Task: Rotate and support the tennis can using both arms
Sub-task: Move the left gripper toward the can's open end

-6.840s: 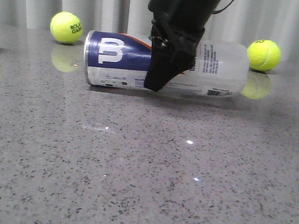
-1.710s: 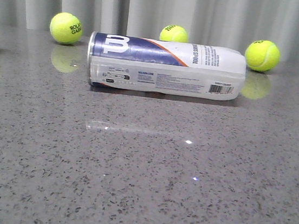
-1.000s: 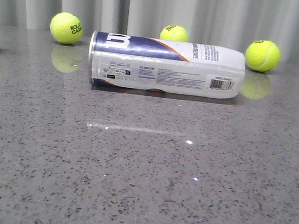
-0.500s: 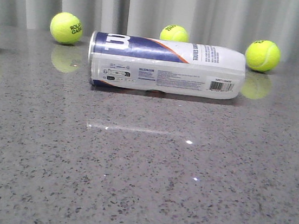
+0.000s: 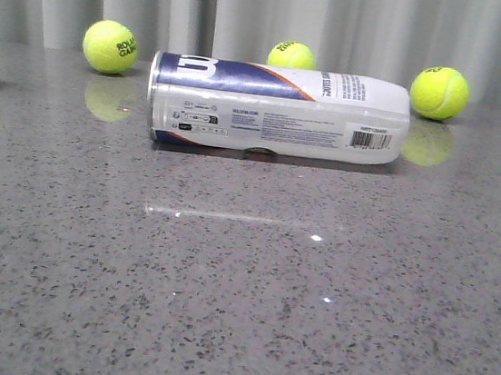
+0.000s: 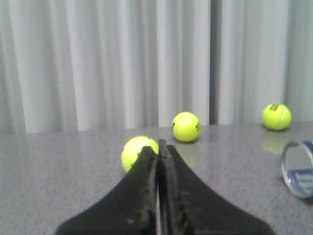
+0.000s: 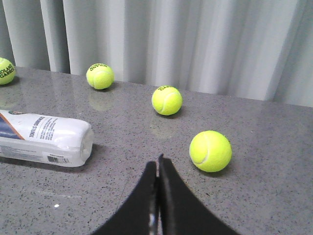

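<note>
The tennis can lies on its side on the grey table, untouched. My left gripper and right gripper hover apart from it, jaws pressed together, empty, clear for rolling.

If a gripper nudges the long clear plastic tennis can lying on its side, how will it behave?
The long clear plastic tennis can would probably roll: a cylinder lying on the polished grey stone table. The glossy label looks slippery. Its weight cannot be judged, since the contents are hidden.
</note>
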Robot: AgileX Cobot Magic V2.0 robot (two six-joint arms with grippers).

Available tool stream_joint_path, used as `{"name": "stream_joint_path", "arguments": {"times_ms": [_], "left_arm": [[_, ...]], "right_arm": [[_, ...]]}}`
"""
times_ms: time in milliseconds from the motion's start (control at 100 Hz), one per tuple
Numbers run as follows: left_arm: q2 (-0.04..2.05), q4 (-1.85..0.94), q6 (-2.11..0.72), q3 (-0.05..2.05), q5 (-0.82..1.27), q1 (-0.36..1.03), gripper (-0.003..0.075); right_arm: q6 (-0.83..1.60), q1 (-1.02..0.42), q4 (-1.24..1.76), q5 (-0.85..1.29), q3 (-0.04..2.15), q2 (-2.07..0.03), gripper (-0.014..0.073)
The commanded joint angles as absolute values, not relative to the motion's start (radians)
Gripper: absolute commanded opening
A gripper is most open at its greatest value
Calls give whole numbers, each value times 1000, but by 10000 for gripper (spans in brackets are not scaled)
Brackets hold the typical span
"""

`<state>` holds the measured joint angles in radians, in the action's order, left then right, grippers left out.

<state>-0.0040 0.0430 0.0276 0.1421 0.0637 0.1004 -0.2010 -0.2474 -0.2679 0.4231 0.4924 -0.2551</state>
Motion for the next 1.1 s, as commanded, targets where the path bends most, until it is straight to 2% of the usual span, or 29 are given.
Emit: {"name": "stream_joint_path", "arguments": {"times_ms": [0, 320, 450, 880, 930, 1000, 1090], "left_arm": [[9, 0, 32, 277, 85, 101, -21], [305, -48, 32, 690, 506, 101, -21], [444, -48, 32, 807, 576, 101, -21], [674, -78, 32, 861, 647, 101, -15], [689, -78, 32, 861, 662, 101, 12], [702, -78, 32, 861, 682, 101, 98], [714, -78, 32, 861, 699, 101, 283]], "right_arm": [[-200, -240, -294, 340, 519, -265, -69], [-200, -240, -294, 340, 519, -265, -69], [-200, -240, -294, 340, 519, -265, -69], [-200, -240, -294, 340, 519, -265, -69], [-200, -240, -294, 340, 519, -265, -69], [-200, -240, -294, 340, 519, -265, -69], [-200, -240, -294, 340, 519, -265, -69]]}}
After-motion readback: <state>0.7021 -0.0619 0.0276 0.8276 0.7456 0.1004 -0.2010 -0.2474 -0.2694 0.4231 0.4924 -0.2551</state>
